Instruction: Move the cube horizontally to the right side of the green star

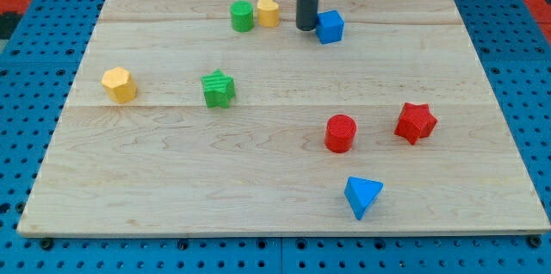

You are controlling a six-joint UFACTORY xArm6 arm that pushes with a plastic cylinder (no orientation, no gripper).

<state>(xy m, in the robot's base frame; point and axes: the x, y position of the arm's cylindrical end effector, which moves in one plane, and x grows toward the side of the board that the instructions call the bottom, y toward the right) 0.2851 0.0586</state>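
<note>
1. Our end effector is a bare rod, so nothing spreads or pinches. Our tip (306, 28) rests on the tabletop (258, 196) at the view's top, touching or just beside the left face of the blue cube (330, 27).
2. The cube lies near the top edge, well above and to the right of the green star (219, 89). It is already right of the star but not level with it.
3. Judgement: contact on the cube's left side suits a rightward push. Reaching the star's row appears to call for a push toward the view's bottom, so the tip would need to get above the cube.
4. Orientation: the cube sits flat, turned slightly, one corner toward the view's bottom. It has no long axis.
5. Nearby: green cylinder (242, 16) and yellow block (268, 11) stand close together, left of the tip. Red cylinder (340, 133) stands below the cube, a possible obstruction if it travels straight down.
</note>
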